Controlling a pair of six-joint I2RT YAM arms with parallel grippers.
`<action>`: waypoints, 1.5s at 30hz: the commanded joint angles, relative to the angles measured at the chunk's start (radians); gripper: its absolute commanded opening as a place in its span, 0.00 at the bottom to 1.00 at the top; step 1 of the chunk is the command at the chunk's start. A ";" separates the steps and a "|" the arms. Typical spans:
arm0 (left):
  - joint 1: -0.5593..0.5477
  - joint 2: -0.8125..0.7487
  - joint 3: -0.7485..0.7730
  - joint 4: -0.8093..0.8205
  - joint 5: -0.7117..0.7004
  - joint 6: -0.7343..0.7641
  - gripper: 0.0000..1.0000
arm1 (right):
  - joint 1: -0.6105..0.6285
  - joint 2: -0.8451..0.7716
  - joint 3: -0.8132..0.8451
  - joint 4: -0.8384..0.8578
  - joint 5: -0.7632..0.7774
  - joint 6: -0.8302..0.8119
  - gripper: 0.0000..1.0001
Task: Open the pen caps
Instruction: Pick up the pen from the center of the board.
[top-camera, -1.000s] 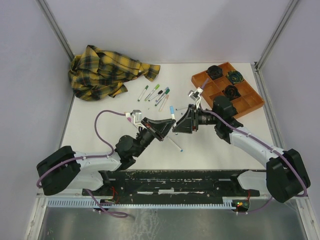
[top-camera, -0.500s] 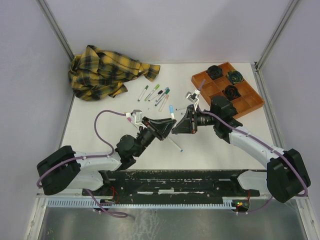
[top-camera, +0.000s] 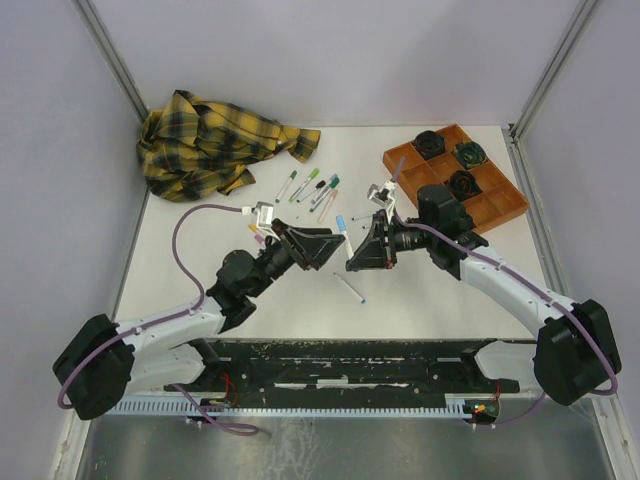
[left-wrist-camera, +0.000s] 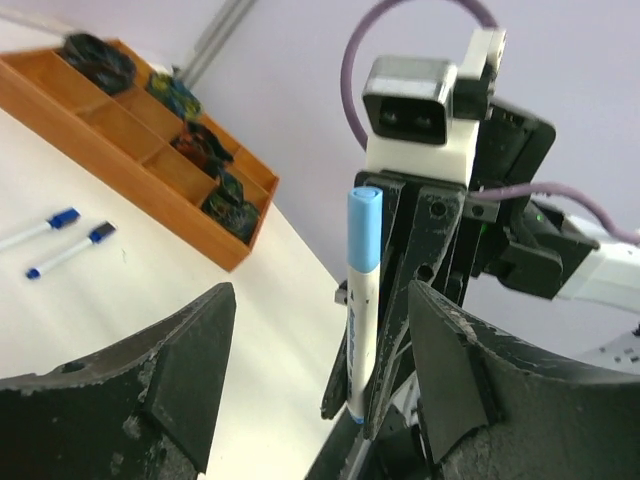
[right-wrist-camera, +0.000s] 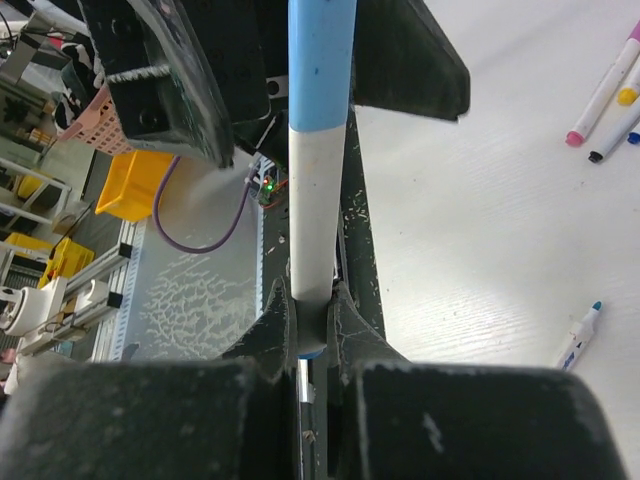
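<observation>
My right gripper (right-wrist-camera: 310, 310) is shut on the low end of a white pen (right-wrist-camera: 318, 220) and holds it upright above the table's middle. Its light-blue pen cap (left-wrist-camera: 364, 225) is still on at the top. The left gripper (left-wrist-camera: 320, 370) faces this pen with its jaws wide open on either side, touching nothing. In the top view the left gripper (top-camera: 328, 248) and right gripper (top-camera: 352, 258) meet nose to nose, the blue cap (top-camera: 342, 221) between them. Several capped pens (top-camera: 315, 188) lie further back. One uncapped pen (top-camera: 350, 288) lies nearer.
An orange compartment tray (top-camera: 490, 210) with dark round objects stands at the back right. A yellow plaid cloth (top-camera: 215, 140) is heaped at the back left. Two blue-capped pens (left-wrist-camera: 45, 228) lie on the table before the tray.
The left gripper has opened, let go of the pen and drawn back to the left. The right gripper has shut on the pen's barrel.
</observation>
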 joint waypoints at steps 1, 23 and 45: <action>0.014 0.042 0.065 -0.004 0.197 -0.070 0.74 | 0.005 -0.026 0.057 -0.079 -0.036 -0.101 0.00; 0.010 0.171 0.039 0.248 0.203 -0.136 0.03 | 0.020 -0.015 0.041 0.056 -0.043 0.075 0.33; 0.027 0.146 -0.017 0.294 0.126 -0.179 0.53 | 0.018 -0.006 0.050 0.001 -0.011 0.044 0.00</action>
